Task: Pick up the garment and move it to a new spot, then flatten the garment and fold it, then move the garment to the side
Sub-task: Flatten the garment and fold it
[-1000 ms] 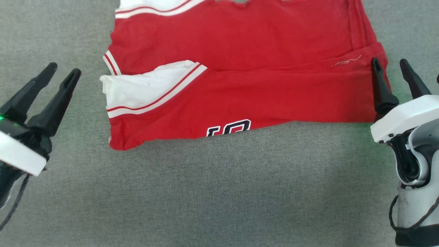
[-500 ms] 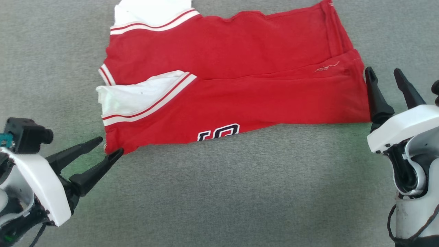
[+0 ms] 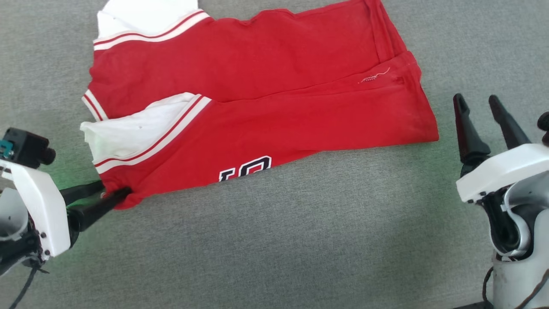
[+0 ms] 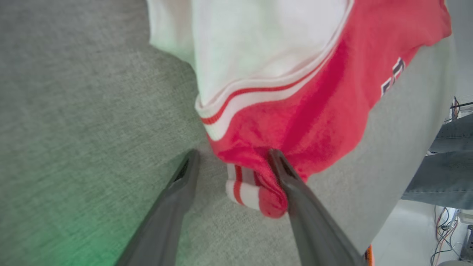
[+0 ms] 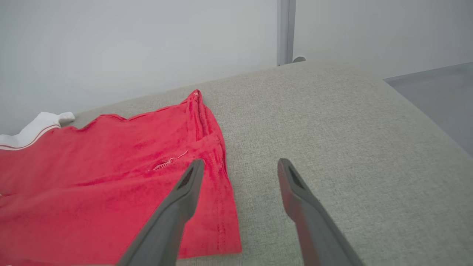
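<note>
Contact is being made at the near left corner of the garment [image 3: 257, 86] by the left gripper [image 3: 115, 191]. Its jaws are being held wide apart, the striped cuff [image 4: 242, 188] lying between them, and nothing is being clamped yet. Half a second earlier this gripper was being held just short of that corner, so a grasp is judged to be in preparation. The right gripper [image 3: 475, 98], likewise spread and empty, is now being kept apart from the garment's right edge, which it nearly touched before. The garment is being left lying partly folded on the grey cloth [image 3: 300, 240], one white sleeve [image 3: 141, 17] at its far left.
</note>
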Motion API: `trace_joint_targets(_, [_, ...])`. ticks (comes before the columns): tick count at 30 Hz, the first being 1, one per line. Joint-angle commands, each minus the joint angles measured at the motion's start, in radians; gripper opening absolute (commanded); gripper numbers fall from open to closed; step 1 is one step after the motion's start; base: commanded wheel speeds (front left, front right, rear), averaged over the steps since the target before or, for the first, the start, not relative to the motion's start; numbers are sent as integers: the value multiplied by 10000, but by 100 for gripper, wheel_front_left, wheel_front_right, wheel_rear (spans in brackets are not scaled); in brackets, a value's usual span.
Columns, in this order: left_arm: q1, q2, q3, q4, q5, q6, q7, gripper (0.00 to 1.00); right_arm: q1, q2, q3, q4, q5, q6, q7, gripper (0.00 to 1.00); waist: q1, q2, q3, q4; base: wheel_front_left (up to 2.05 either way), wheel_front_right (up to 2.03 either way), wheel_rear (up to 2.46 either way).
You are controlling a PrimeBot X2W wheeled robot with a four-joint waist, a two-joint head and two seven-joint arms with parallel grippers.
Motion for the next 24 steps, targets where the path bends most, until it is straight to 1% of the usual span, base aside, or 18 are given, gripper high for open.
trace_joint_targets(1, [454,-495,-573,-96,-184,32,506,38,82,4,110,-65,13,-5,94,100,0,-1,38,-52,0,0,0])
trace_joint_targets(2, [385,-450,-567,-234,-195,28,583,21,144,4,211,-93,-29,-5,214,100,0,-1,51,-78,0,0,0])
trace_joint_targets(3, [343,-398,-559,-319,-219,28,602,0,196,6,308,-110,-107,-5,399,100,0,-1,59,-105,0,0,0])
trace_joint_targets(6, [286,-224,-487,-501,-289,20,570,0,251,-278,786,-103,-347,-5,1323,100,0,-1,80,-184,0,0,0])
trace_joint_targets(9, [201,-100,-441,-574,-166,31,449,0,49,-653,1272,-119,-335,-5,2565,100,0,-1,114,-197,0,0,0])
trace_joint_targets(12, [35,-155,-389,-712,-119,31,283,0,-258,-1090,1589,-213,-248,-7,3866,100,0,-1,162,-125,0,0,0])
trace_joint_targets(15, [-137,-218,-362,-844,-86,31,215,0,-595,-1395,1659,-287,-165,-5,5014,100,0,-1,251,21,0,0,0])
trace_joint_targets(17, [-257,-287,-339,-906,-34,31,152,0,-863,-1423,1548,-265,-215,-7,5444,100,0,-1,339,138,0,0,0])
trace_joint_targets(20, [-484,-377,-301,-999,55,32,45,0,-1118,-1409,1397,85,-285,-7,6007,100,0,-1,513,325,0,0,0])
trace_joint_targets(24, [-729,-558,-354,-1103,140,34,-80,0,-1353,-1414,1405,758,-568,-7,6409,100,0,-1,720,567,0,0,0])
